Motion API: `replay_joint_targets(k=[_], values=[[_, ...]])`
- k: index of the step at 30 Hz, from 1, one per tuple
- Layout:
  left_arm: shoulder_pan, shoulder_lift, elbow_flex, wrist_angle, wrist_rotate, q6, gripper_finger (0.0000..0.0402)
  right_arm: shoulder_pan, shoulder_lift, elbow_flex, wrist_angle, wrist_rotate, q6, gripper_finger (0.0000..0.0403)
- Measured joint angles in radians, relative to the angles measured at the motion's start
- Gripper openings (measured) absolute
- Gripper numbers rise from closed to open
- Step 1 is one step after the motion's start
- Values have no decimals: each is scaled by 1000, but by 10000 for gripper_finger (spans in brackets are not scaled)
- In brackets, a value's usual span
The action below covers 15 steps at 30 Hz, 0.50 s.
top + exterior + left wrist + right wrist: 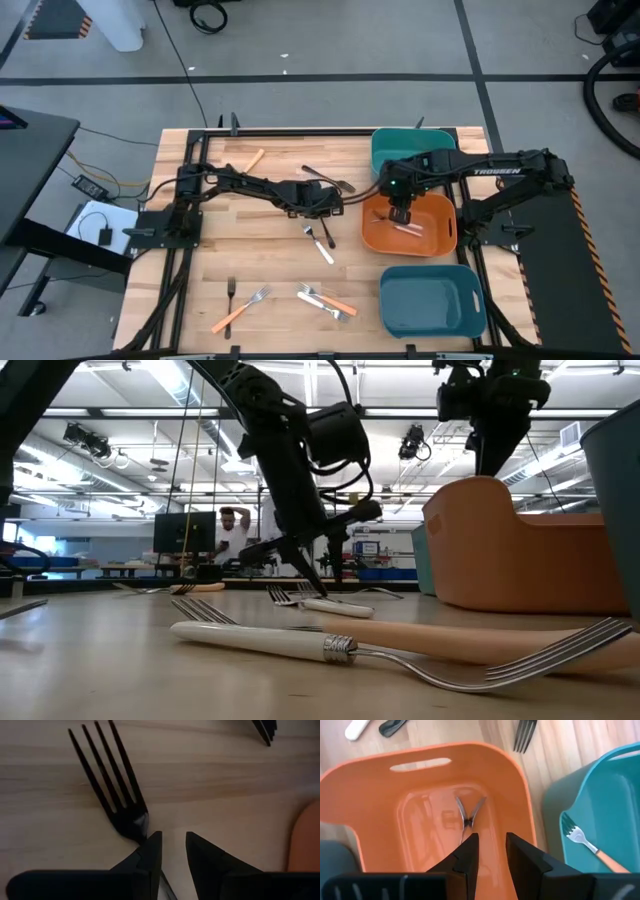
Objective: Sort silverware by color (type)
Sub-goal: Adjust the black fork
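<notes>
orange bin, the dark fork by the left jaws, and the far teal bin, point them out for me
orange bin point(380, 790), right wrist view, on its inner wall below the handle slot
dark fork point(107, 775), left wrist view, on its tines
far teal bin point(620, 810), right wrist view, on its inner wall

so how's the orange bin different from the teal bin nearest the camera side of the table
The orange bin is orange and holds cutlery, with the right gripper hanging over it; the near teal bin is teal and looks empty, with no gripper above it. The orange bin sits mid-table, the teal one at the table's front edge. Both are rounded plastic tubs on the right side.
</notes>
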Motion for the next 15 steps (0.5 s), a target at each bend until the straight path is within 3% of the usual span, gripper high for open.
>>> replay_joint_targets(k=[15], values=[[-26, -18, 0, -154, -11, 55, 95, -36, 0, 0, 41, -1, -1, 106]])
